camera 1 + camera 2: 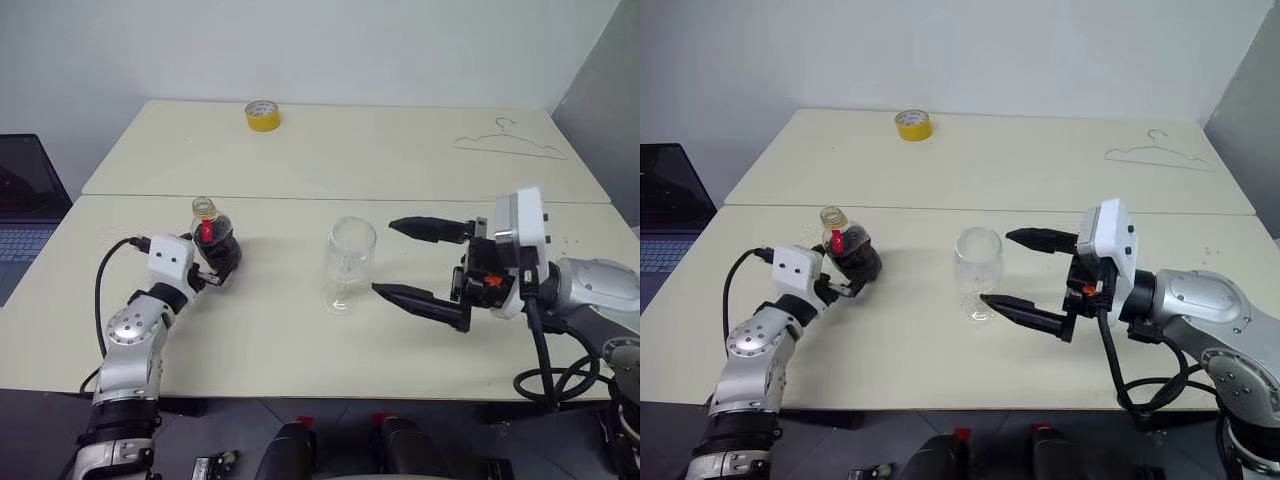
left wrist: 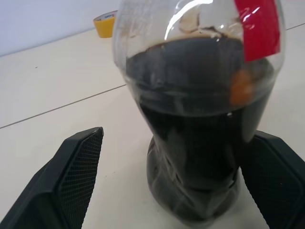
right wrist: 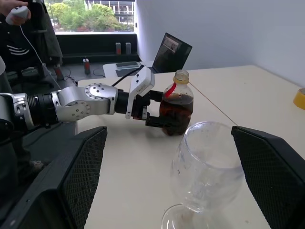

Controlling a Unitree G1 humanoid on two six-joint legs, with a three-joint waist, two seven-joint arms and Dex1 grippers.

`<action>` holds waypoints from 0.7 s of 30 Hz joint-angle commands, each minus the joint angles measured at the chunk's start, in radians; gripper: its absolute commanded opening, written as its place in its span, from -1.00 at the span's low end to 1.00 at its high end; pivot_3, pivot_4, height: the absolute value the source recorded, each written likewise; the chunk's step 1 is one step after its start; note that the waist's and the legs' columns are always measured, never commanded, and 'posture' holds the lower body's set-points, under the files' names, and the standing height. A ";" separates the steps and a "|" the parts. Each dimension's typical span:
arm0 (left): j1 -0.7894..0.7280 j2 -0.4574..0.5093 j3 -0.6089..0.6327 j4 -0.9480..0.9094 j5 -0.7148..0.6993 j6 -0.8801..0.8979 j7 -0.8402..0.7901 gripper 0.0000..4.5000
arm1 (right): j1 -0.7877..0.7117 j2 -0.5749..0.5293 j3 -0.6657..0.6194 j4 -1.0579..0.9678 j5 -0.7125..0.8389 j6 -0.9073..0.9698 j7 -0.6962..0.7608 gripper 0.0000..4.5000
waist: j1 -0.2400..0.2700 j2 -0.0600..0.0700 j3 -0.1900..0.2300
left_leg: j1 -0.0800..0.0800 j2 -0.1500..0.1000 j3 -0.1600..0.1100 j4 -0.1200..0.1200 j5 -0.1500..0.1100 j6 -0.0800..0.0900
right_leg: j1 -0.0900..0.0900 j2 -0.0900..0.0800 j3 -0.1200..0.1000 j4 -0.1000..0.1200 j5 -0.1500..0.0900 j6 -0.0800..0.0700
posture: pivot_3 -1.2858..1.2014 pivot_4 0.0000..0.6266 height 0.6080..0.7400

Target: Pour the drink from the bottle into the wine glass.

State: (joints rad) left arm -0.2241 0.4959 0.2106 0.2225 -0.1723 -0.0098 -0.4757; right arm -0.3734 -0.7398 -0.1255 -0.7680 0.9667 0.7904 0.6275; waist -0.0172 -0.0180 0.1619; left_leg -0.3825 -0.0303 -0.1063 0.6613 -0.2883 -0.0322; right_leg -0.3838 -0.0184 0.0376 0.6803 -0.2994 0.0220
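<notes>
Two cream tables (image 1: 300,330) are carrying everything, pushed together edge to edge, and both claws are working over the nearer one. Largest of the working parts, the right gripper (image 1: 412,262) is hovering level with its jaws spread wide, one finger behind and one in front of the wine glass (image 1: 349,262), which is standing upright and empty just ahead of its fingertips, not yet touched. Over on the other side, the left gripper (image 1: 222,268) is likewise gaping wide, its two fingers flanking the bottle (image 1: 214,244) low on its body; in the left wrist view there is daylight between the left pad and the plastic, so nothing is being held yet. Inside the bottle, the drink (image 2: 200,124) is sitting dark and nearly to the shoulder, and no cap is showing on the neck.

Judging by this, the step in hand is taking hold. Doing it well probably means closing the left fingers squarely on the widest part of the belly, firmly but without crushing the soft wall, while the right closes gently on the bowl to steady it. A yellow tape roll (image 1: 262,115) is lying well beyond both.
</notes>
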 commanded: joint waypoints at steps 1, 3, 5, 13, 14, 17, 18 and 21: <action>-0.022 -0.002 -0.010 -0.006 0.000 -0.019 -0.013 1.00 | -0.032 -0.007 -0.007 -0.005 0.023 -0.003 -0.018 0.98 | 0.000 0.000 0.000 | 0.000 0.000 0.000 0.000 0.000 0.000 | 0.000 0.000 0.000 0.000 0.000 0.000 | 0.03 -0.52 1.00; -0.022 -0.006 -0.014 -0.012 -0.002 -0.020 -0.015 0.82 | -0.039 -0.006 -0.003 -0.002 0.019 -0.002 -0.020 1.00 | -0.001 0.000 0.000 | 0.000 0.000 0.000 0.000 0.000 0.000 | 0.000 0.000 0.000 0.000 0.000 0.000 | 0.03 -0.52 1.00; -0.021 -0.009 -0.014 -0.019 -0.003 -0.018 -0.018 0.58 | -0.046 -0.004 0.000 0.003 0.017 -0.002 -0.024 1.00 | -0.001 0.000 0.000 | 0.000 0.000 0.000 0.000 0.000 0.000 | -0.001 0.000 0.000 0.000 0.000 0.000 | 0.03 -0.52 1.00; -0.011 -0.020 0.003 -0.075 -0.046 0.018 -0.020 -0.57 | -0.062 0.004 0.017 0.017 -0.001 -0.012 -0.037 1.00 | -0.001 0.000 0.000 | 0.000 0.000 0.000 0.000 0.000 0.000 | -0.001 0.000 0.000 0.000 0.000 0.000 | 0.03 -0.52 1.00; -0.010 -0.023 0.007 -0.094 -0.063 0.033 -0.024 -0.64 | -0.061 0.004 0.018 0.015 -0.003 -0.015 -0.039 1.00 | 0.000 0.000 0.000 | -0.001 0.000 0.000 0.000 0.000 0.000 | -0.001 0.000 0.000 0.000 0.000 0.000 | 0.03 -0.52 1.00; -0.003 -0.024 0.013 -0.164 -0.095 0.083 -0.025 -0.73 | -0.059 0.001 0.005 0.006 0.015 -0.012 -0.047 1.00 | 0.000 0.000 0.000 | -0.001 0.000 0.000 0.000 0.000 0.000 | -0.001 0.000 0.000 0.000 0.000 0.000 | 0.03 -0.52 1.00; -0.001 -0.024 0.013 -0.186 -0.102 0.101 -0.021 -0.74 | -0.060 -0.001 -0.002 0.005 0.026 -0.010 -0.051 1.00 | 0.000 0.000 0.000 | -0.002 0.000 0.000 0.001 0.000 0.000 | -0.001 0.000 0.000 0.000 0.000 0.000 | 0.03 -0.52 1.00; -0.009 -0.026 -0.001 -0.281 -0.111 0.170 0.002 -0.74 | -0.051 -0.018 -0.039 0.003 0.057 -0.006 -0.054 1.00 | 0.000 0.000 0.000 | -0.002 0.000 0.000 0.000 0.000 0.000 | -0.001 0.000 0.000 0.000 0.000 0.000 | 0.03 -0.52 1.00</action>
State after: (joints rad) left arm -0.2102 0.4643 0.1997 0.0359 -0.2642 0.1486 -0.4874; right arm -0.4137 -0.7430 -0.1168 -0.7407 0.9926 0.7935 0.5815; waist -0.0173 -0.0185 0.1622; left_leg -0.3846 -0.0302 -0.1065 0.6618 -0.2883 -0.0322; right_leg -0.3852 -0.0185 0.0376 0.6806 -0.2993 0.0220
